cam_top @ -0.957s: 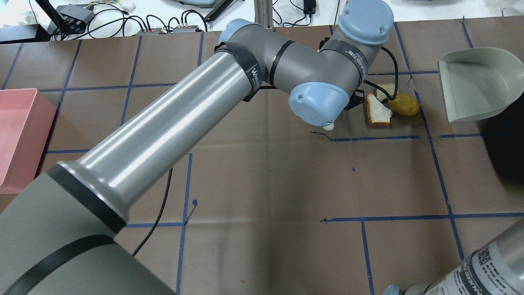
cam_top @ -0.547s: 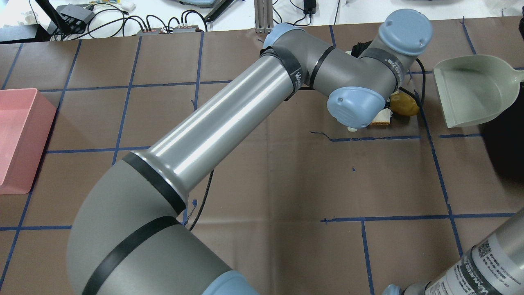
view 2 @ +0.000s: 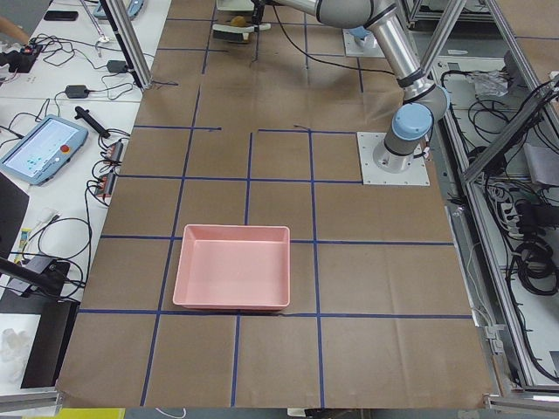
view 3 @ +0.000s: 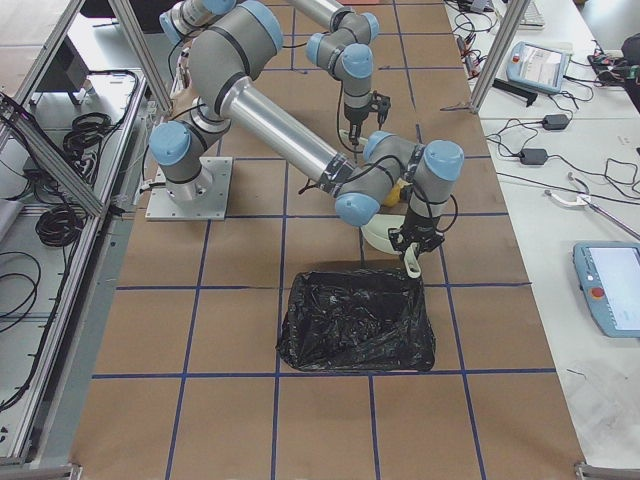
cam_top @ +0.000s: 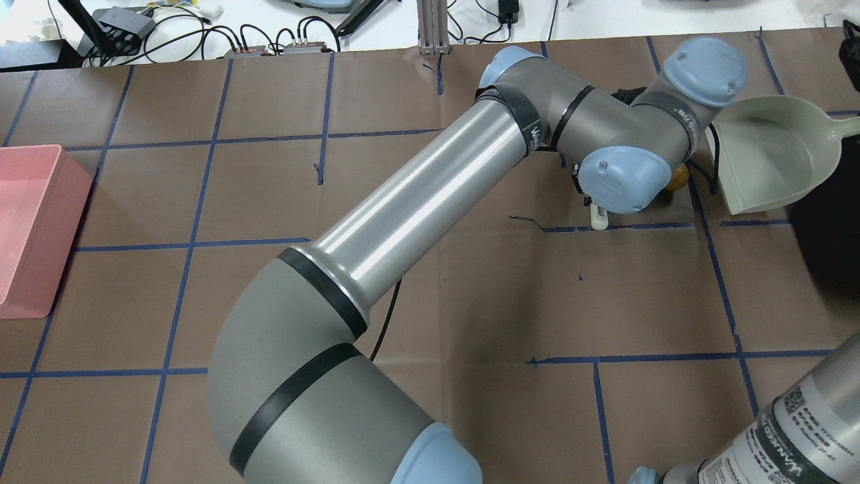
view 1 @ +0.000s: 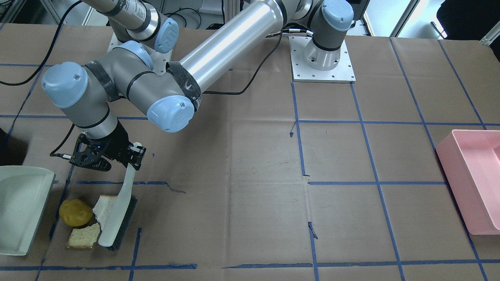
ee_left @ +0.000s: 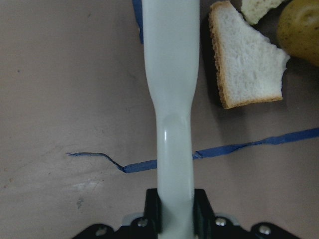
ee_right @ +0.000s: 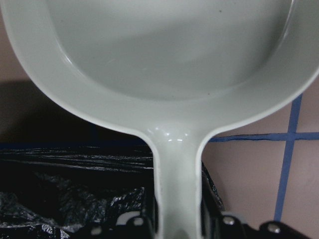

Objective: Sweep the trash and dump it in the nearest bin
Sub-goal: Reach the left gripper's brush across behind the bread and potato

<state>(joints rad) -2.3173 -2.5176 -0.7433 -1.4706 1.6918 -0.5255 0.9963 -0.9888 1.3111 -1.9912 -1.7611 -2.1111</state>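
Observation:
My left gripper [view 1: 131,156] is shut on the white handle of a brush [view 1: 117,218], as the left wrist view also shows [ee_left: 175,209]. The brush's dark bristles hover above the table near the white bread slice [view 1: 103,207]. Beside the slice lie the yellow-brown potato lump [view 1: 75,212] and the torn tan bread piece [view 1: 83,238]. A pale green dustpan [view 1: 19,207] lies just beyond the trash with its open lip facing it. My right gripper [ee_right: 177,219] is shut on the dustpan's handle. In the overhead view my left wrist hides all the trash but the potato's edge [cam_top: 678,176].
A black bag-lined bin [view 3: 355,325] stands right beside the dustpan at the table's right end. A pink bin [cam_top: 33,222] sits at the far left end. Blue tape lines cross the brown table cover. Cables and devices lie past the table's far edge.
My left arm has swung right with the brush, and its wrist now covers the bread in the overhead view. The dustpan has shifted slightly toward the trash and turned a little.

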